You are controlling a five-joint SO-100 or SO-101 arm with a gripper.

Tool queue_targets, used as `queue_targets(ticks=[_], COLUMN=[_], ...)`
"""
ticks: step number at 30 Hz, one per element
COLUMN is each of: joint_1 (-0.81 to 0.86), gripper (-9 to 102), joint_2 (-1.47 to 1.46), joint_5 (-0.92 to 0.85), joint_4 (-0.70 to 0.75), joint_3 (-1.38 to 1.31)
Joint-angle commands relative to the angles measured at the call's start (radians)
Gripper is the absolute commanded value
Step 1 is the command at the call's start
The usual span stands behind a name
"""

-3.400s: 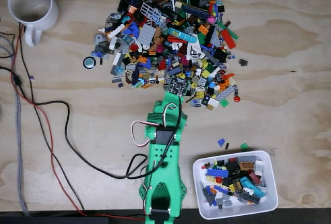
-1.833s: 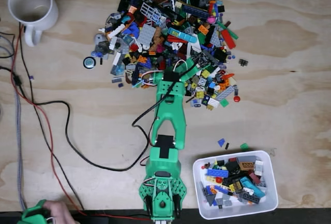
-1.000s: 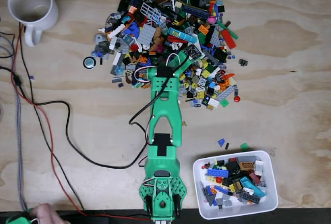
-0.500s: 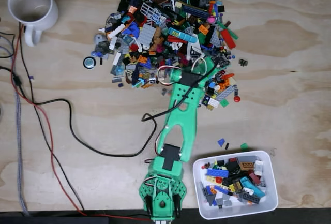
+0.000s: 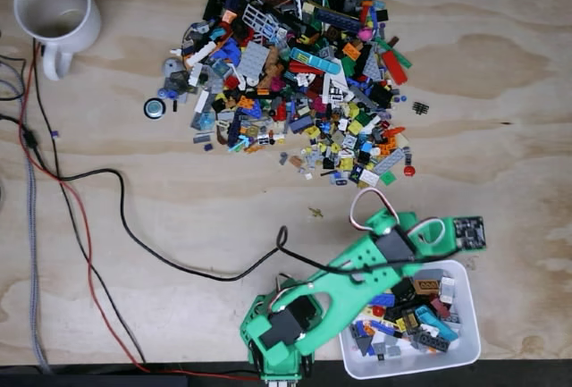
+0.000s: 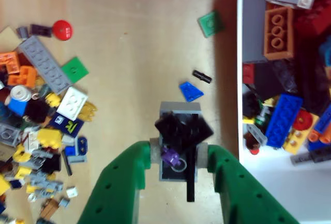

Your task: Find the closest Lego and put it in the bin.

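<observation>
In the fixed view, at the far left, we see a white mug [image 5: 54,7] in the top corner of the plywood bench [image 5: 500,119], with red and black cables [image 5: 85,217] trailing down below it. Moving right, a small round black wheel [image 5: 155,107] lies just beside the big heap of mixed Lego pieces [image 5: 299,65] that spreads across the upper middle. Below the heap, the green arm [image 5: 331,293] rises from its base at the bottom edge and slants up to the right, its wrist over the upper left corner of the bin [image 5: 465,351]. The bin sits at the lower right and already holds a jumble of bricks.

In the wrist view, from left to right, we see the fringe of the heap, then the end effector [image 6: 178,154] coming up from the bottom edge. Its two green fingers [image 6: 121,182] are closed onto a grey Lego plate [image 6: 178,111] carrying black and purple bits on top, held above bare bench. Just beyond it lie a small blue wedge [image 6: 191,91], a black pin [image 6: 202,76] and a green tile [image 6: 210,23]. The bin's white wall [image 6: 241,79] stands just to the right of the held piece, which is still outside it.
</observation>
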Motion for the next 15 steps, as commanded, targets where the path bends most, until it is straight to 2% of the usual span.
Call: queue_targets(ticks=[1,6,10,15], joint_1=[0.307,0.471,0.528,0.502], gripper=[1,1,2,18], joint_2=[0.146,0.215,0.259,0.275], joint_5=[-0.147,-0.256,-0.324,-0.321], joint_4=[-0.066,-0.14,-0.196,-0.307], joint_3=[0.115,0.252,0.341,0.383])
